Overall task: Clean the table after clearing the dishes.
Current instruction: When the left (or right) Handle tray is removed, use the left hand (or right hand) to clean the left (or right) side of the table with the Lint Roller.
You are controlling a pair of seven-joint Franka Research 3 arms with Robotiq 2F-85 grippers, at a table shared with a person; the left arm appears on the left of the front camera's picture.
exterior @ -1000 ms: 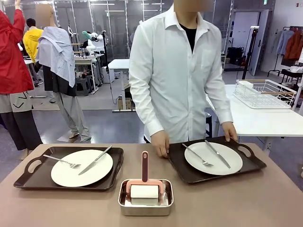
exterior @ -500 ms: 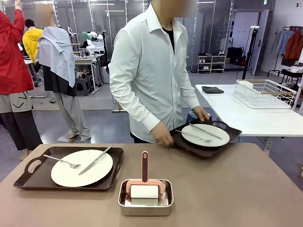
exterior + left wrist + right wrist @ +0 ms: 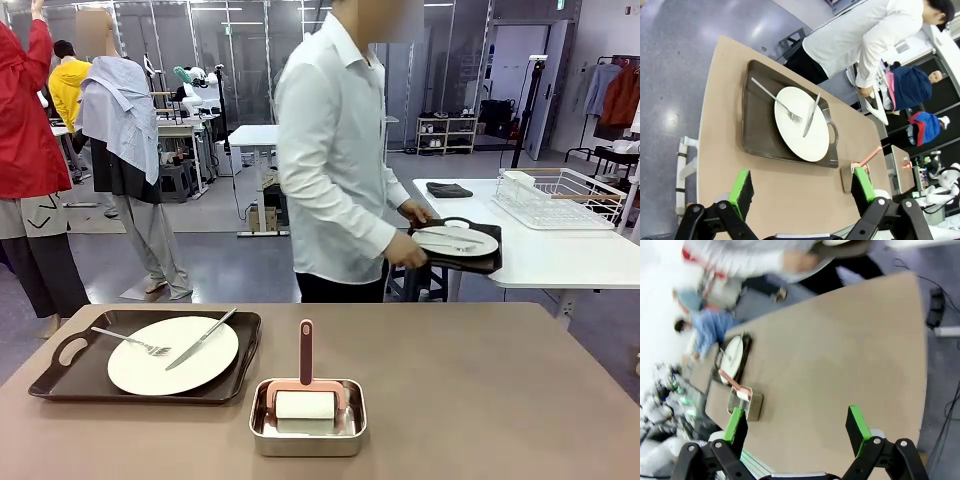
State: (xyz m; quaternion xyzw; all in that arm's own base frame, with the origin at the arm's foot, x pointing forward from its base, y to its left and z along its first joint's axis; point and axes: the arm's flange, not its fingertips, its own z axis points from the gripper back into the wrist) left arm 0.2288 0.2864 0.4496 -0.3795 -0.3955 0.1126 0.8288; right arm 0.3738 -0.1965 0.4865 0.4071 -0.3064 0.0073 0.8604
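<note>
1 dish tray (image 3: 60, 372) is set on the surface (image 3: 480, 400); another tray (image 3: 470, 262) is held by a person (image 3: 335, 160). The left claw (image 3: 801, 175) and right claw (image 3: 796, 412) are spread.

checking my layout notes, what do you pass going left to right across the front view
dark brown tray with white plate → steel tray holding lint roller → person → carried tray of dishes → white wire rack
</note>
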